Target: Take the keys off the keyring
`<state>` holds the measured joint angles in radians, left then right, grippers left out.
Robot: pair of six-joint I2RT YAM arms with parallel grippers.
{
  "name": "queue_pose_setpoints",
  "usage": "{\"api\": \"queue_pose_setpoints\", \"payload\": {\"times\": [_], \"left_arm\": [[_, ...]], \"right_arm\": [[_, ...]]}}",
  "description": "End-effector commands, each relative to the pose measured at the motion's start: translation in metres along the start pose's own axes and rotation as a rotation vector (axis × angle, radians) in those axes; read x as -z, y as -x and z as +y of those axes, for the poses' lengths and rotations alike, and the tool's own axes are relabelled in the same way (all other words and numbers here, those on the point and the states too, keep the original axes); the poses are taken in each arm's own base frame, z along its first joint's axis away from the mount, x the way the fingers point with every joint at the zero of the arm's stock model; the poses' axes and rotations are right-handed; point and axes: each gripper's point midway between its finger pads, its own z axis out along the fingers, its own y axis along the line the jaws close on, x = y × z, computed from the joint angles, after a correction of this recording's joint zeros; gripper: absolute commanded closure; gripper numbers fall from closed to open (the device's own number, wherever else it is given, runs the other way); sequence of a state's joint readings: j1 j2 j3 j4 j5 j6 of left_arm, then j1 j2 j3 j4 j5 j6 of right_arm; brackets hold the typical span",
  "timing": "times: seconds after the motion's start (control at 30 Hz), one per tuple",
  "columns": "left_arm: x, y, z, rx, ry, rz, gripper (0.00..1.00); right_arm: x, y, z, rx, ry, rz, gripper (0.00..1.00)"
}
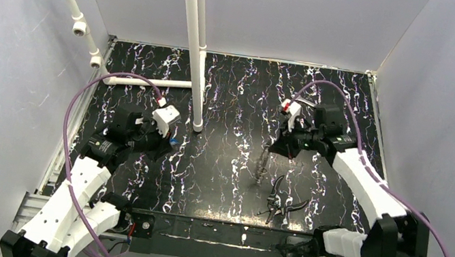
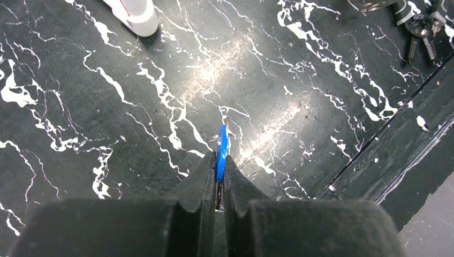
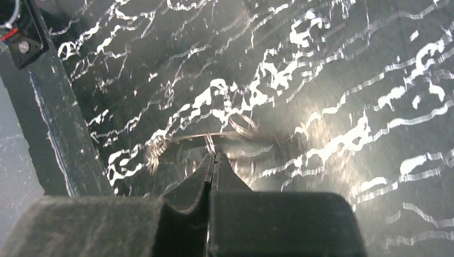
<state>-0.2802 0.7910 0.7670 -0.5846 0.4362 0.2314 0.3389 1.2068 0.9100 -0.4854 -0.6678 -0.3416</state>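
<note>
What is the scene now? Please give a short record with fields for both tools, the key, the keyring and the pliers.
left tool: shut on the blue-headed key
right tool: shut on the keyring, a thin metal ring
key and keyring: apart, one in each tool
pliers: lying on the table, on the right arm's side

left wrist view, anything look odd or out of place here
Nothing looks spilled or damaged. The blue-headed key is pinched edge-on between the shut left jaws, over the marbled table. The pliers lie loose at the view's top right corner.
</note>
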Motion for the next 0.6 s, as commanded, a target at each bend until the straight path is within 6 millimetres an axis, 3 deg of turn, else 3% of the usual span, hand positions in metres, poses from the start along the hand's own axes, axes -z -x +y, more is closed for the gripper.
{"api": "queue_pose_setpoints", "payload": {"times": [0.0,0.3,0.57], "left_arm": [[0.003,-0.013,0.001,-0.009,0.014,0.02,1.0],[0.002,-0.03,-0.003,-0.098,-0.035,0.087,1.0],[-0.01,-0.043,-0.005,-0.165,-0.12,0.156,1.0]], "right_arm": [[-0.034,-0.003,-0.008,-0.03,0.069,0.017,0.99],[-0.087,-0.024,-0.016,-0.133,0.13,0.095,0.99],[-0.116,-0.03,-0.024,-0.156,0.123,0.117,0.99]]}}
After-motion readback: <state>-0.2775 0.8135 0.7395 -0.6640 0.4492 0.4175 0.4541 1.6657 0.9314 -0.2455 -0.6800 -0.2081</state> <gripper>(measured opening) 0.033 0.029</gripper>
